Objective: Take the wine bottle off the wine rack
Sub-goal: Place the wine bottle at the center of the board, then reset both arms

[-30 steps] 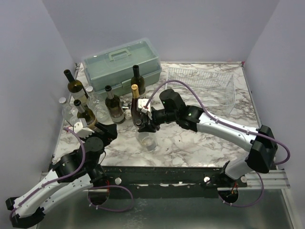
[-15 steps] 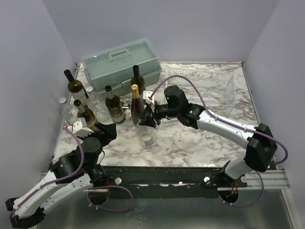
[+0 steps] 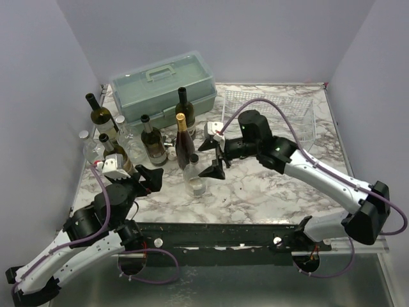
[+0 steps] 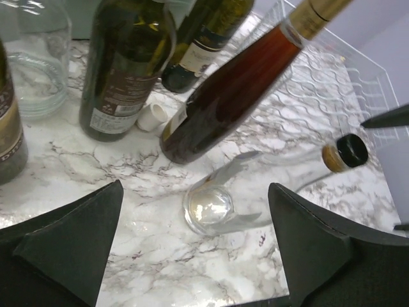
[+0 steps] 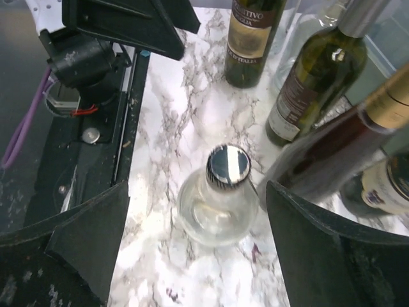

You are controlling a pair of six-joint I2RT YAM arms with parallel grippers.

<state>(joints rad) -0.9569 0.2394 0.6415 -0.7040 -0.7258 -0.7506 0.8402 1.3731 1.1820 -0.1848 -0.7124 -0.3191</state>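
Observation:
A clear glass wine bottle [image 3: 195, 180] with a dark cap stands upright on the marble table, apart from both grippers. My right gripper [image 3: 211, 157] hangs open just to its right; in the right wrist view the bottle [image 5: 220, 198] stands free between and below the spread jaws of that gripper [image 5: 197, 188]. My left gripper [image 3: 148, 179] is open to the bottle's left, facing the bottle's base [image 4: 216, 206] with nothing between the jaws of this gripper [image 4: 195, 192]. The white wire wine rack [image 3: 281, 109] sits at the back right, with no bottle seen in it.
A grey-green toolbox [image 3: 163, 86] stands at the back left. In front of it are an amber bottle with gold foil [image 3: 184, 142] and several dark green bottles [image 3: 153, 141], plus clear jars [image 3: 86, 144] by the left wall. A small white cap [image 4: 152, 117] lies near the bottles.
My right gripper opened, let go of the clear bottle's neck and drew back to the right. The bottle stays upright. My left gripper opened wider and shifted slightly right.

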